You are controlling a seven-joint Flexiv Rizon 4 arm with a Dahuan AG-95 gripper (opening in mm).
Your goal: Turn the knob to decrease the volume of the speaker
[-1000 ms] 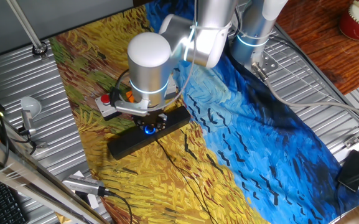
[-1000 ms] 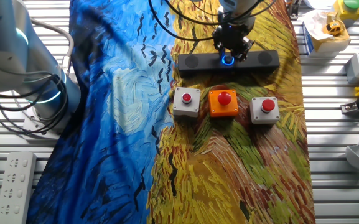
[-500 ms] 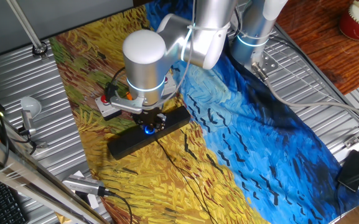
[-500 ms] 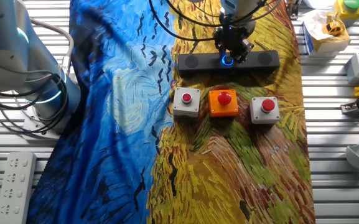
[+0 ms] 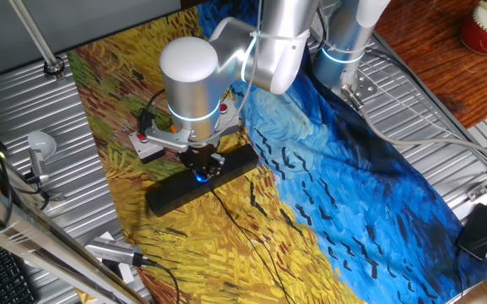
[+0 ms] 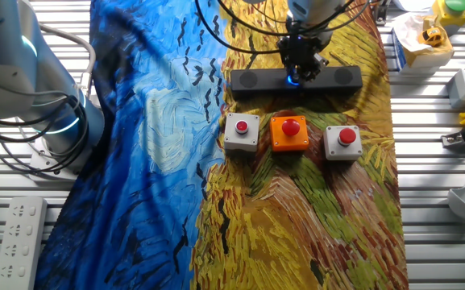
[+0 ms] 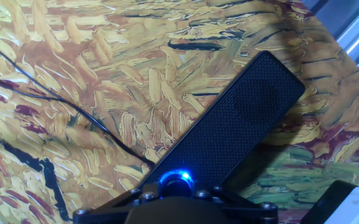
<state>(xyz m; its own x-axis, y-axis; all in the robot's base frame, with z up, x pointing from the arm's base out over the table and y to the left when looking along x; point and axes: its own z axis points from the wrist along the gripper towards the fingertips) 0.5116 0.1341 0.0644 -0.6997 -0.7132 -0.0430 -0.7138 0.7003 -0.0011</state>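
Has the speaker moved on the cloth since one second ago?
No. The speaker lies at the same place above the three button boxes in the other fixed view. Only the gripper over the knob has shifted.

We see the speaker (image 6: 295, 79), a long, thin black bar, lying flat right under the tool (image 6: 296, 72). Its knob (image 7: 176, 182) is small and round with a blue glow, in the middle of the bar, at the tool's tip.

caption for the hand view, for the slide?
Tool poised over the speaker's blue-lit knob on the painted cloth.
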